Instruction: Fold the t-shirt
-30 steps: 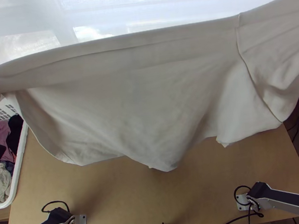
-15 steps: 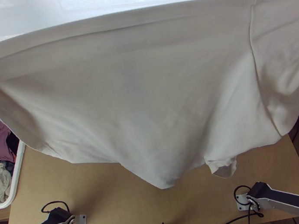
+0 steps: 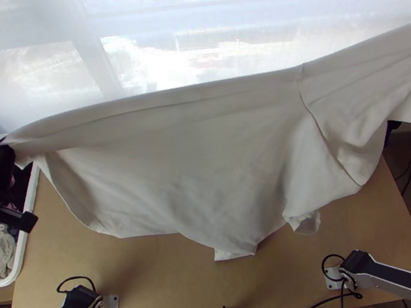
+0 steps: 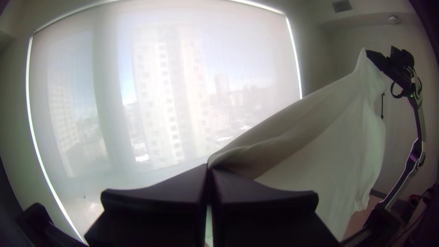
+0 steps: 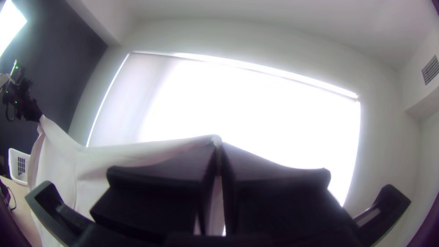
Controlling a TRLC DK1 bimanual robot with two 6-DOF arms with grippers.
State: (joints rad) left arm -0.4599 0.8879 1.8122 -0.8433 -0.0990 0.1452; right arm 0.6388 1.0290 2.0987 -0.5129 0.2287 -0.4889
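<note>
T-shirt (image 3: 194, 155) hangs stretched over table (image 3: 161, 285); left gripper (image 4: 209, 168) and right gripper (image 5: 219, 145) pinch upper corners between fingers. Best lower both evenly, upper edge taut, letting bottom touch first; curled lower flap (image 3: 305, 222) could crease underneath.

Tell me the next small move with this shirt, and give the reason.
I'd lower the left hand and right hand together, keeping them apart, to lay the shirt on the table. Each hand grips it, its upper edge runs nearly straight between them, and its uneven lower edge hangs loose over the table, so an even descent would likely spread it best.
</note>
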